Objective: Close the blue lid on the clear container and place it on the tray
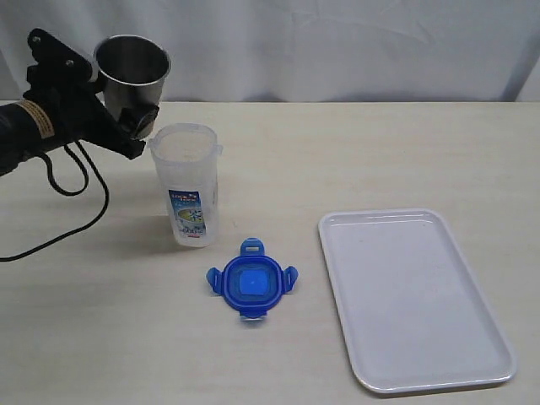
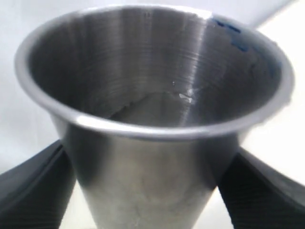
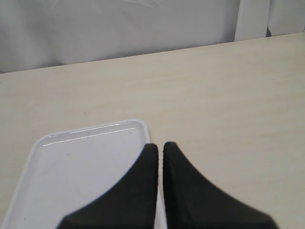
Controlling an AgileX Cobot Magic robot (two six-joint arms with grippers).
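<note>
The clear container (image 1: 189, 190) stands upright and uncovered on the table, label facing front. In front of it and a little to the right, the blue lid (image 1: 251, 283) lies flat on the table with its flaps spread. The white tray (image 1: 413, 295) lies to the right and holds nothing. My left gripper (image 1: 137, 124) is shut on the base of a steel cup (image 1: 131, 72), held in the air just above and left of the container's mouth. The cup (image 2: 152, 119) fills the left wrist view between my left gripper's (image 2: 150, 162) fingers. My right gripper (image 3: 160, 148) is shut on nothing, short of the tray.
A black cable (image 1: 76, 211) loops over the table below the left arm. A white curtain hangs behind the table's far edge. The right arm is outside the exterior view.
</note>
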